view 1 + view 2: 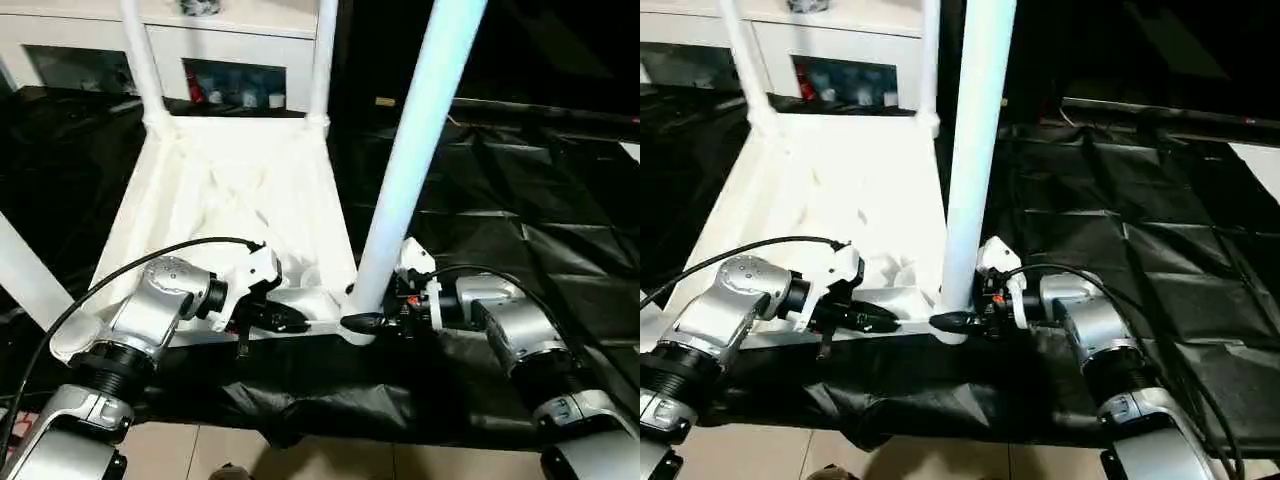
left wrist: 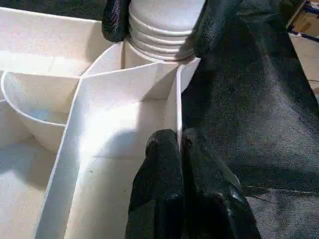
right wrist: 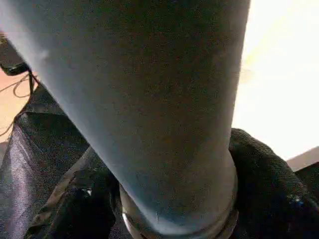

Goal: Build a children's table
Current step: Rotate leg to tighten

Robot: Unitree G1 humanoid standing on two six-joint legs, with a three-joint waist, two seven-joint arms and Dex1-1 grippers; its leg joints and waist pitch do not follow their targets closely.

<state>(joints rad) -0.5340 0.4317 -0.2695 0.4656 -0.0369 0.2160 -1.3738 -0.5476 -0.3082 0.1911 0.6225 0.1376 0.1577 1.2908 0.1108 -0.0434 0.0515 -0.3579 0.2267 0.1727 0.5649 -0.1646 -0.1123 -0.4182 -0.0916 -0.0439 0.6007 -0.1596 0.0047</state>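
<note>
The children's table top (image 1: 230, 190) lies upside down on black sheeting, white, with ribs inside. Two white legs (image 1: 140, 60) (image 1: 325, 60) stand in its far corners. A third leg (image 1: 410, 160) rises from the near right corner socket. My right gripper (image 1: 375, 310) holds this leg at its ribbed base, one black finger (image 2: 114, 20) on each side. My left gripper (image 2: 178, 139) is shut on the thin near rim wall of the table top, just left of that socket. A fourth white leg (image 1: 25, 275) slants at the left edge.
A white cabinet (image 1: 230, 40) with glass doors stands behind the table top. Black sheeting (image 1: 520, 200) covers the surface to the right and hangs over the near edge. Light floor (image 1: 330, 455) shows below it.
</note>
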